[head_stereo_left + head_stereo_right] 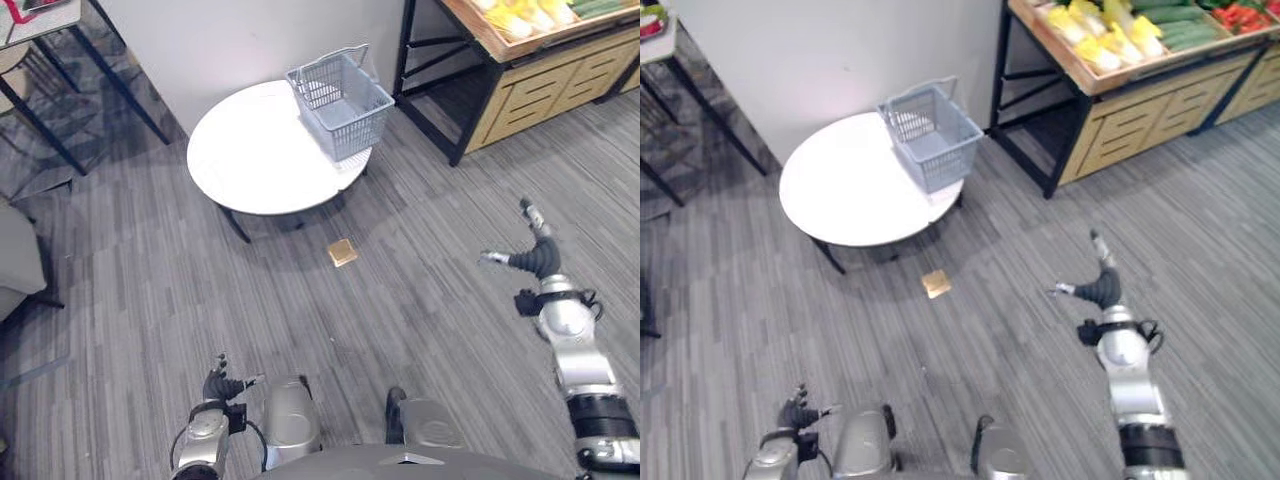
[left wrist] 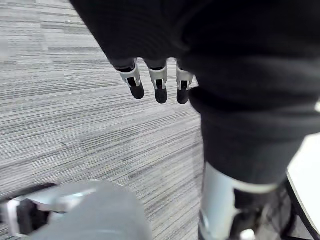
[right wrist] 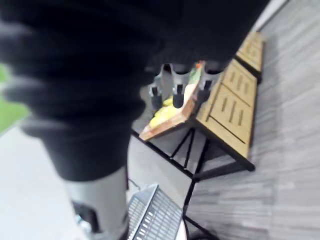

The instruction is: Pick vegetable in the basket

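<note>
While my right hand (image 1: 538,252) hangs out over the grey carpet (image 1: 150,290), I see its fingers (image 3: 178,92) straight and spread from the thumb, so it is open. In the right wrist view they point toward the wooden produce stand (image 1: 1120,130), which stands well apart from the hand, ahead of the fingertips and off to the right. On that stand lie the yellow vegetables (image 1: 1100,45). Beside them, further to the hand's right, are long green vegetables (image 1: 1180,30) and then red vegetables (image 1: 1240,15). I cannot tell exactly what kinds they are.

Ahead of the right hand and over to its left stands the grey mesh basket (image 1: 355,130). It is upright, with its handle raised, at the edge of a round white table (image 1: 250,155). One corner of the basket seems to reach just past the tabletop's rim on the side nearest the stand. Between the right hand and the table, a small tan square (image 1: 343,252) lies flat on the carpet, closer to the table than to the hand.

My left hand (image 1: 222,383) hangs low over the carpet, well apart from the table ahead of it. In its wrist view the fingers (image 2: 160,90) are straight, side by side and loose, with only carpet beyond their dark tips, so this hand is open too.
</note>
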### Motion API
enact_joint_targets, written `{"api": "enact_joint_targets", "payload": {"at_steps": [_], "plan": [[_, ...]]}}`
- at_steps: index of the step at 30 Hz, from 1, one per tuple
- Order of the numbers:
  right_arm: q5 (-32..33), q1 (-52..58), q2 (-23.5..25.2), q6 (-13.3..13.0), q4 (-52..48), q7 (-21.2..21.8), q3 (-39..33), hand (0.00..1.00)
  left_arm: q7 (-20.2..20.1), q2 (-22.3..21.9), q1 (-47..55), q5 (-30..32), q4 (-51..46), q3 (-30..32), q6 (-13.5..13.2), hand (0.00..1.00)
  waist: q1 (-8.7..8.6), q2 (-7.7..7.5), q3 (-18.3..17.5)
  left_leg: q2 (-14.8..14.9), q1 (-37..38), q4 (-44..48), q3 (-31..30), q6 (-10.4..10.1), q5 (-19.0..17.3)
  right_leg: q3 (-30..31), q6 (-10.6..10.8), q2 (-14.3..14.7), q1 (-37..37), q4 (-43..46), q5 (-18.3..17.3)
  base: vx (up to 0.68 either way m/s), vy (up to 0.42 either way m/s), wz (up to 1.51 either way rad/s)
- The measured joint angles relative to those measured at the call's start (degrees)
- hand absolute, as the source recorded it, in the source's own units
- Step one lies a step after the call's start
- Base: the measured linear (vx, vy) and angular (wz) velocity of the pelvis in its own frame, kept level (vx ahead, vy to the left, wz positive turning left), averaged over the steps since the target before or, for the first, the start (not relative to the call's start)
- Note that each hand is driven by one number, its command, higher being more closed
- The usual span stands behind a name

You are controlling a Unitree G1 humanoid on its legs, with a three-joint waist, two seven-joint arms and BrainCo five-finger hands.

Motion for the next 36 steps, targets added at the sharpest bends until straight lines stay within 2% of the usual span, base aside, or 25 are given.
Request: {"api": "enact_joint_targets", "payload": {"at_steps": [2,3,4,5,7,8,9,10,11,12,13,14,15,17,18,19,20,21,23,24,26,29,31,33,36], "plan": [[-0.99,-3.05,-2.68,-0.05,1.28,0.07,1.62,0.00,-0.07,-0.07,-0.34,0.00,0.08,0.43,-0.03,0.00,0.18,0.65,-0.38,-1.41,-0.47,-13.50,2.62,0.02,4.17,-1.47,1.98,0.02,3.73,-3.19,-0.67,0.55,0.155,0.21],[-1.56,-5.27,-3.82,-0.07,1.63,0.05,3.10,0.00,-0.07,-0.33,-0.18,0.01,0.22,0.42,-0.03,0.00,0.36,1.09,-0.69,-0.07,-2.31,-14.73,3.41,-0.17,4.22,-1.66,3.46,0.23,6.30,-4.64,-1.59,0.57,0.189,0.05],[-1.63,-6.28,-4.17,-0.26,1.77,-0.07,3.83,0.00,-0.07,-0.59,0.23,0.25,0.51,0.41,-0.03,0.00,0.45,1.33,-0.86,0.37,-2.47,-13.01,4.12,0.18,6.81,-1.52,3.95,0.20,7.67,-5.07,-1.89,0.73,0.245,0.07],[-1.63,-7.43,-4.68,-0.63,2.20,-0.05,5.02,0.00,-0.14,-1.53,0.25,0.57,1.08,-0.02,0.02,0.00,0.73,0.74,-1.68,-0.43,-2.23,-11.97,3.81,2.96,10.84,-1.18,4.50,-0.72,8.79,-4.67,-1.44,0.76,0.293,0.18],[-1.80,-9.10,-5.44,-0.92,2.83,0.24,5.99,0.00,-0.28,-3.11,-0.01,0.69,0.46,-0.84,-0.03,0.00,1.08,-0.31,-2.75,-2.38,-2.32,-10.28,3.11,7.33,8.58,0.23,5.38,-3.23,6.62,0.42,1.39,0.58,0.255,0.21],[-2.27,-9.81,-5.40,-1.04,3.63,0.23,6.04,0.00,-0.48,-3.49,0.01,1.16,0.33,-0.84,-0.03,0.00,1.63,-1.10,-3.21,-3.32,-1.62,-8.82,2.68,8.36,7.32,1.69,6.09,-4.03,5.51,4.82,3.07,0.52,0.229,0.22],[-2.88,-10.18,-5.38,-1.05,4.55,0.23,6.15,0.00,-0.81,-3.43,0.14,1.93,0.37,-0.86,-0.02,0.00,1.91,-2.01,-3.54,-4.45,0.39,-8.42,2.24,8.14,5.31,3.08,8.46,-4.99,3.46,12.22,4.83,0.77,0.312,0.48],[-3.64,-11.28,-5.34,-1.06,5.86,0.22,6.34,0.00,-0.88,-2.93,0.05,2.28,0.41,-1.49,0.08,0.00,1.62,-2.37,-3.41,-5.75,3.87,-8.76,0.42,7.55,3.41,6.51,13.49,-5.49,-1.46,27.44,8.53,0.73,0.227,0.78],[-3.92,-11.91,-5.30,-1.04,6.10,0.09,6.63,0.00,-0.85,-1.63,-0.55,2.34,0.83,-3.21,0.18,0.00,1.31,-2.36,-3.36,-6.27,6.99,-8.88,-1.49,7.35,2.22,10.58,13.50,-3.75,-7.04,42.06,8.52,0.57,0.140,0.84],[-3.92,-12.32,-5.22,-1.03,6.11,-0.08,7.42,0.00,-0.81,-0.81,-0.92,2.35,1.16,-4.09,0.20,0.00,1.06,-2.35,-3.29,-6.48,8.56,-9.22,-2.48,7.35,2.02,11.90,13.25,-2.66,-9.52,47.31,8.00,0.51,0.058,0.88],[-3.93,-13.77,-5.06,-1.08,6.10,-0.14,9.63,0.00,-0.74,0.57,-1.28,2.38,1.20,-5.43,0.15,0.00,0.44,-2.30,-3.15,-6.71,12.15,-10.96,-3.80,7.35,2.03,12.40,11.20,-1.72,-13.65,51.94,5.41,0.45,0.000,0.81],[-3.91,-15.26,-4.76,-1.47,6.07,-0.32,10.73,0.00,-0.66,1.55,-1.81,2.37,1.18,-6.24,0.12,0.00,-0.06,-2.18,-3.10,-6.79,14.83,-12.74,-5.13,7.34,2.02,11.65,7.25,-2.22,-16.97,50.34,2.76,0.42,-0.029,0.82],[-3.90,-15.86,-4.72,-1.62,6.03,-0.66,10.75,0.00,-0.59,2.11,-2.44,2.35,1.14,-6.68,0.07,0.00,-0.33,-2.12,-3.04,-6.79,15.75,-13.45,-6.15,7.29,2.00,11.28,6.06,-2.55,-18.74,47.67,1.33,0.37,-0.083,0.94],[-3.84,-18.57,-4.81,-1.77,7.14,-1.46,10.60,0.00,-0.32,3.50,-4.47,2.27,1.01,-7.16,-0.33,0.00,-1.46,-2.18,-2.88,-6.55,16.26,-15.04,-9.42,4.91,0.79,11.33,4.37,-3.40,-23.56,32.81,0.33,0.37,-0.236,1.04],[-3.81,-20.44,-4.78,-1.86,9.27,-2.16,10.46,0.00,-0.10,3.93,-5.67,2.19,1.15,-7.69,-0.37,0.00,-1.30,-2.48,-2.63,-6.35,15.80,-14.85,-11.17,3.29,0.15,11.37,3.51,-4.11,-24.95,17.56,2.69,0.34,-0.324,0.81],[-3.82,-20.90,-4.78,-1.86,10.12,-2.24,10.38,0.00,-0.13,3.91,-5.88,2.20,1.13,-7.83,-0.40,0.00,-1.27,-2.46,-2.45,-6.19,15.67,-14.47,-11.97,2.18,-0.23,11.35,3.37,-4.09,-24.77,11.69,5.18,0.34,-0.369,0.76],[-3.85,-20.83,-4.74,-1.72,11.25,-2.32,10.20,0.00,-0.09,3.99,-5.83,2.22,1.07,-8.04,-0.51,0.00,-1.05,-2.92,-2.16,-6.20,15.92,-13.49,-12.99,0.15,-1.34,11.28,3.73,-4.26,-23.78,3.48,13.68,0.24,-0.284,0.60],[-3.85,-20.37,-4.74,-1.48,11.28,-2.33,10.05,0.00,-0.11,4.27,-5.63,2.22,1.07,-8.35,-0.49,0.00,-1.12,-3.59,-2.02,-6.60,16.21,-12.85,-13.82,-1.08,-2.16,11.17,3.60,-4.68,-23.08,1.97,17.67,0.32,-0.389,0.65],[-3.93,-20.25,-5.12,-1.01,11.07,-2.35,9.61,0.00,-0.21,2.33,-4.98,2.31,1.79,-8.87,-0.65,0.00,-1.20,-0.75,-0.84,-3.92,16.18,-11.48,-14.77,-3.33,-3.44,7.76,2.30,-3.53,-21.61,2.43,15.33,0.28,-0.361,0.49],[-4.15,-20.30,-5.46,-0.58,11.07,-2.35,9.04,0.00,-0.16,1.08,-4.89,2.31,2.20,-8.82,-0.92,0.00,-1.24,2.13,-0.17,-1.51,15.58,-11.61,-14.89,-3.74,-3.52,5.75,1.42,-1.45,-20.80,0.67,14.94,0.18,-0.230,0.31],[-4.54,-20.37,-5.51,-0.03,11.47,-2.35,8.36,0.00,-0.12,0.55,-5.36,2.30,2.24,-8.81,-1.09,0.00,-1.58,3.60,0.70,-0.38,14.18,-11.62,-14.95,-4.12,-1.87,3.87,0.49,-0.43,-20.64,-0.43,14.89,0.17,-0.226,0.35],[-5.78,-21.91,-5.52,-0.05,15.51,-2.29,8.63,0.00,-0.12,0.04,-5.38,2.31,2.26,-8.92,-1.39,0.00,-1.57,4.23,1.05,0.00,13.19,-13.25,-14.60,-5.28,1.69,1.95,-0.19,-0.37,-20.31,-2.51,15.32,0.11,-0.142,0.34],[-6.17,-25.84,-6.09,-0.03,18.43,-2.29,9.00,0.00,-0.12,-0.14,-5.44,2.43,2.30,-9.03,-1.47,0.00,-1.87,5.96,1.99,-0.07,13.29,-15.77,-14.58,-5.04,2.53,1.51,-0.47,0.02,-20.26,-4.48,16.10,0.04,-0.045,0.15],[-7.66,-31.53,-8.54,-0.10,21.19,-2.36,11.08,0.00,0.07,-0.19,-5.75,2.49,2.14,-9.72,-1.80,0.00,-1.91,8.28,3.03,-0.31,11.83,-18.67,-13.50,-5.16,3.87,1.34,-0.26,-0.08,-21.37,-8.07,18.66,-0.03,0.026,0.07],[-8.40,-34.91,-10.02,-0.08,24.33,-2.55,12.85,0.00,0.25,-0.17,-5.69,2.61,2.19,-10.93,-2.42,0.00,-1.29,9.88,3.77,-1.05,10.19,-20.70,-13.19,-4.92,4.31,1.35,0.19,-0.21,-21.43,-13.54,21.86,-0.04,0.034,0.06]]}}
